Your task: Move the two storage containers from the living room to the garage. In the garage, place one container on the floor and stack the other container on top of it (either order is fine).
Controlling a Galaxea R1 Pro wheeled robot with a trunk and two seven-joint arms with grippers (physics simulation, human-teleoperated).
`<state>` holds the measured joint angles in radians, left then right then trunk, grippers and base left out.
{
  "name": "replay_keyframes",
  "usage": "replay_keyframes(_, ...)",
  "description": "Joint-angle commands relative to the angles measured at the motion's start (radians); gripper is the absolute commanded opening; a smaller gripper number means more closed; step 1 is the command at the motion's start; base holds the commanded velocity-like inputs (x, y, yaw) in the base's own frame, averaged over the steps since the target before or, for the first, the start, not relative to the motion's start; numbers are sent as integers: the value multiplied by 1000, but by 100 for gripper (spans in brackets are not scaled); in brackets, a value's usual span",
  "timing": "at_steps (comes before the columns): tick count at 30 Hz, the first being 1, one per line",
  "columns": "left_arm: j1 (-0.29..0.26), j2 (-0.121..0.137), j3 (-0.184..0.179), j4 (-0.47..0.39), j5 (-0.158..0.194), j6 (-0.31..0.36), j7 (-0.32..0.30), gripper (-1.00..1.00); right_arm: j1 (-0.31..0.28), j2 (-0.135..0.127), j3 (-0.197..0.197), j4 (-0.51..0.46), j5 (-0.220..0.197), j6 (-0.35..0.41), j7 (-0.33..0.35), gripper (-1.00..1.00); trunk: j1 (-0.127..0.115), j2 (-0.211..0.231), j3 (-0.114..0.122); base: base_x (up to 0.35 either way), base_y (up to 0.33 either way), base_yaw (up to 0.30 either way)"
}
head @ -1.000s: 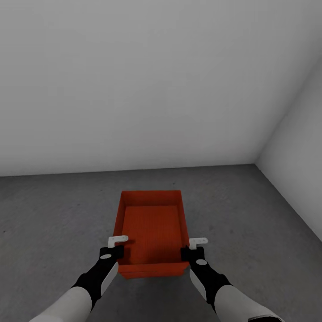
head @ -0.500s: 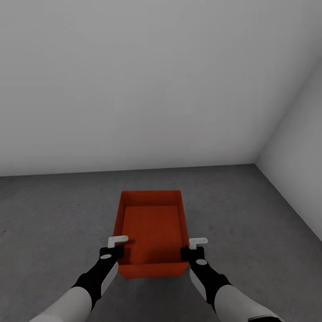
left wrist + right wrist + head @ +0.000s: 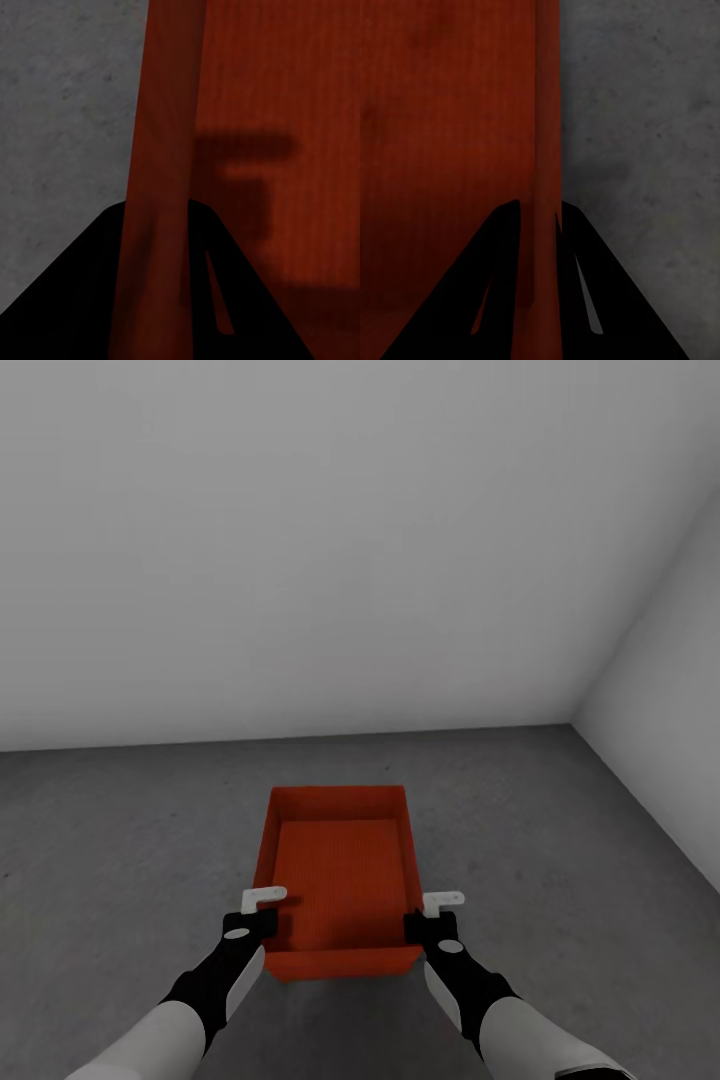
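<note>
You are in a bare garage-like room: plain grey walls (image 3: 330,540) meet in a corner at the far right. Under you lies a rough, dark grey concrete floor (image 3: 120,830), mottled and unfinished, with no furniture standing on it.

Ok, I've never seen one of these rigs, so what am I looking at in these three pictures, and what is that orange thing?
This is a simulator's render of a wheeled robot with two arms. The big picture comes from a camera on its head, looking down over both arms. The orange-red box is a lidless storage container over a dark grey concrete floor in a bare room with plain grey walls. The left gripper clamps the container's left wall and the right gripper its right wall. The other two pictures come from cameras near each gripper: in each, black fingers straddle an orange wall. Whether the container rests on the floor or on something beneath it cannot be told.
</note>
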<state>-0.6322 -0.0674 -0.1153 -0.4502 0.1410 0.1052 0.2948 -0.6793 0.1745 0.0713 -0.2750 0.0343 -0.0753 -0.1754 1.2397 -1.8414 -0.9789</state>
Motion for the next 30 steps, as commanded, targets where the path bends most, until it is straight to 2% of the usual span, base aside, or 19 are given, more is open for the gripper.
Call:
replay_keyframes(1,-1,14,25,-4,19,5,10,-100,0,0,4,0,7,-3,-13,-100,4,-8,-4,0,0,0)
replay_keyframes(30,-1,13,25,-12,18,8,9,-100,0,0,6,0,9,-4,-12,-100,4,-8,-4,0,0,0)
